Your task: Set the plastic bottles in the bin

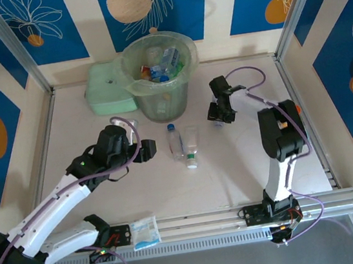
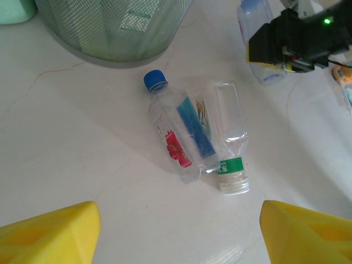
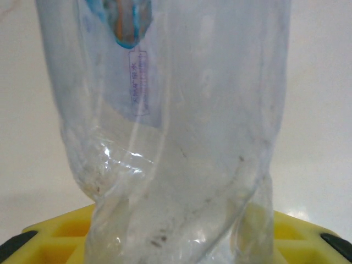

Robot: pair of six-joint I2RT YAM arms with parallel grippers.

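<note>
The bin, a pale-green bucket with a clear liner, stands at the back and holds several plastic bottles. Two more lie side by side mid-table: a blue-capped one and a clear one with a white cap. My left gripper hovers open just short of them, yellow fingers wide apart with nothing between. To the right of the bin, my right gripper is shut on a crumpled clear bottle, whose lower end is squeezed between the yellow pads.
A flat mint-green box sits left of the bin. A clear plastic packet lies on the front rail. Something orange-tipped lies at the right, behind the right arm. Metal frame posts border both sides of the table.
</note>
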